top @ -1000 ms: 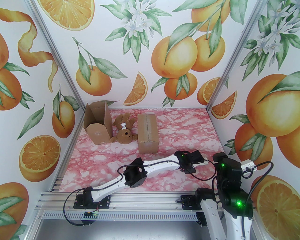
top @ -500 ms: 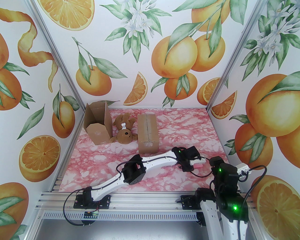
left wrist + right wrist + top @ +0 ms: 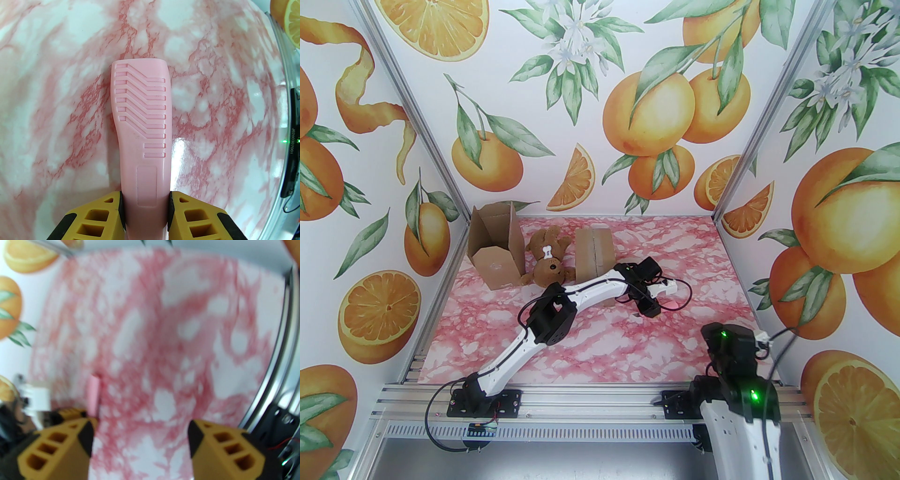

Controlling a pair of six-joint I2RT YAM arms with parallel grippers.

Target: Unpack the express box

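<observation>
The express box (image 3: 594,255), a closed brown carton with a taped seam along its top, lies at the back middle of the pink marbled table (image 3: 689,248). My left gripper (image 3: 655,308) hangs just right of the box's near end, shut on a pink ribbed plastic cutter handle (image 3: 140,112) that points away over the table; the same pink cutter (image 3: 672,305) peeks out beside the fingers. Both yellow left fingertips (image 3: 98,211) press the handle's sides. My right gripper (image 3: 140,434) is open over bare table at the near right, nothing between its fingers, with the pink cutter (image 3: 94,393) ahead to its left.
An open, upright cardboard box (image 3: 494,251) stands at the back left. A brown teddy bear (image 3: 547,262) lies between it and the closed carton. The left forearm (image 3: 590,290) crosses in front of the carton's near end. Booth walls close the table on three sides.
The left arm has carried the pink cutter from the near right up and back to the closed carton's right side. The right arm has drawn back toward its base, its jaws slightly narrower.
</observation>
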